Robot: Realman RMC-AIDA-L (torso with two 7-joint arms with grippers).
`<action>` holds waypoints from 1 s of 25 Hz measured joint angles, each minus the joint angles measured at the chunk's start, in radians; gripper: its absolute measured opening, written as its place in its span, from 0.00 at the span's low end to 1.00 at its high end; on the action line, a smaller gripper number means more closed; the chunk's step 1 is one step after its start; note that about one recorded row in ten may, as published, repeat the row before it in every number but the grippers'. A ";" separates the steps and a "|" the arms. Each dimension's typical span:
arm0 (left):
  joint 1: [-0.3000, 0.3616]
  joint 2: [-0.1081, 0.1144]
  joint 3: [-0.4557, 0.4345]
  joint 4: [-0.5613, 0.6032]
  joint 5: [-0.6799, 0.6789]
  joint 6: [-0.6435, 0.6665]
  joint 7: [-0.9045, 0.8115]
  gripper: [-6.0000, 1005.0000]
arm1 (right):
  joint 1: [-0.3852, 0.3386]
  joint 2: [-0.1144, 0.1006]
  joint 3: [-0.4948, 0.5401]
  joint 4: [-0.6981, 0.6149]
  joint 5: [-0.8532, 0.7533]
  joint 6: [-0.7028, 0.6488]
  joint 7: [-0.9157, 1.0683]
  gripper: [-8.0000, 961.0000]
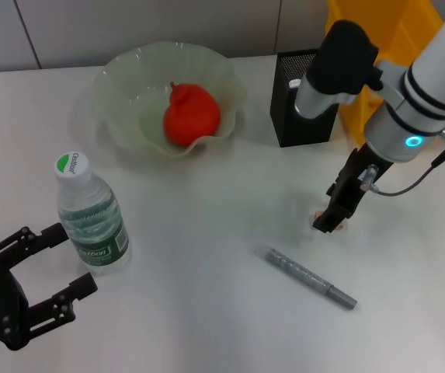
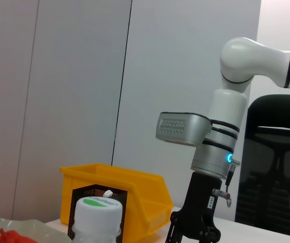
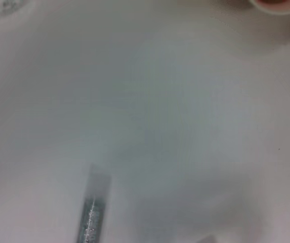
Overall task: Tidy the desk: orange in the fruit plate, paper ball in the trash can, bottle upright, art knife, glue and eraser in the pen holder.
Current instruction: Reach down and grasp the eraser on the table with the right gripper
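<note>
right end effector (image 1: 332,220) | tips hide small pale object | grip unclear

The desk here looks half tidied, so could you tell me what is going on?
The orange lies in the fruit plate and the bottle stands upright. The right tool is down at a small object on the table, near the grey art knife. The left tool is open beside the bottle.

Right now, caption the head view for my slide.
Right gripper down on a small item beside the art knife; bottle upright, orange in plate.
</note>
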 joint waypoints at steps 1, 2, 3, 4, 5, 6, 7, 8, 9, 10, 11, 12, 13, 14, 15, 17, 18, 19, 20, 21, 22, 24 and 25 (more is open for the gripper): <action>-0.001 0.000 0.001 0.000 0.000 -0.002 0.000 0.78 | 0.004 0.000 -0.003 0.009 0.000 0.005 0.000 0.65; -0.002 0.000 0.001 0.000 0.000 -0.004 0.000 0.78 | 0.008 0.000 -0.003 0.018 -0.001 0.011 0.000 0.65; -0.003 0.000 0.002 0.000 0.000 -0.005 0.000 0.78 | 0.012 0.000 -0.003 0.026 -0.001 0.018 0.000 0.65; -0.004 0.000 0.002 0.000 0.000 -0.005 0.000 0.78 | 0.014 0.000 -0.003 0.033 -0.002 0.023 0.000 0.64; -0.005 0.000 0.003 0.000 0.000 -0.005 0.000 0.78 | 0.016 0.000 -0.003 0.036 -0.004 0.027 0.000 0.64; -0.005 0.000 0.003 0.000 0.000 -0.006 0.000 0.78 | 0.017 0.000 -0.003 0.039 -0.005 0.031 0.000 0.64; -0.006 0.000 0.003 0.000 0.000 -0.006 0.000 0.78 | 0.017 0.000 -0.003 0.039 -0.007 0.033 0.000 0.63; -0.007 0.000 0.003 0.000 0.000 -0.007 0.000 0.78 | 0.018 0.000 -0.003 0.041 -0.009 0.035 0.000 0.63; -0.008 0.000 0.003 0.000 0.000 -0.007 0.000 0.78 | 0.019 0.000 -0.003 0.045 -0.011 0.035 0.000 0.63; -0.008 0.000 0.002 0.000 0.000 -0.007 0.000 0.78 | 0.022 0.000 -0.003 0.049 -0.012 0.035 0.000 0.63; -0.008 0.000 0.001 0.000 0.000 -0.007 0.000 0.78 | 0.025 0.000 -0.003 0.054 -0.012 0.036 0.000 0.62; -0.008 0.000 0.000 0.000 0.000 -0.007 0.000 0.78 | 0.028 0.000 -0.003 0.058 -0.012 0.036 0.000 0.62; -0.007 0.000 -0.001 0.000 0.000 -0.007 0.000 0.78 | 0.031 0.000 -0.004 0.063 -0.012 0.036 0.000 0.62; -0.008 0.000 -0.001 0.000 0.000 -0.007 0.000 0.78 | 0.033 0.000 -0.005 0.066 -0.012 0.036 0.000 0.62; -0.008 0.000 -0.001 0.000 0.000 -0.007 0.000 0.78 | 0.034 0.000 -0.006 0.069 -0.012 0.036 0.000 0.61; -0.010 0.000 -0.002 0.000 0.000 -0.007 0.000 0.78 | 0.034 0.000 -0.013 0.073 -0.012 0.035 0.000 0.61; -0.010 0.000 -0.002 0.000 0.000 -0.007 0.000 0.78 | 0.035 0.000 -0.018 0.075 -0.012 0.035 0.000 0.60; -0.010 0.000 -0.002 0.000 0.000 -0.007 0.000 0.78 | 0.035 0.000 -0.023 0.078 -0.012 0.036 0.000 0.60; -0.010 0.000 -0.002 0.000 0.000 -0.007 0.000 0.78 | 0.035 0.000 -0.024 0.079 -0.012 0.035 0.000 0.58; -0.010 0.000 -0.002 0.000 0.000 -0.007 0.000 0.78 | 0.036 0.000 -0.026 0.082 -0.012 0.035 0.000 0.56; -0.010 0.000 -0.002 0.000 0.000 -0.007 0.000 0.78 | 0.036 0.000 -0.027 0.084 -0.012 0.034 0.000 0.54; -0.010 0.000 -0.002 0.000 0.000 -0.007 0.000 0.78 | 0.036 0.000 -0.027 0.085 -0.012 0.034 0.000 0.50; -0.010 0.000 -0.002 0.000 0.000 -0.007 0.000 0.78 | 0.036 0.000 -0.027 0.085 -0.012 0.034 0.000 0.50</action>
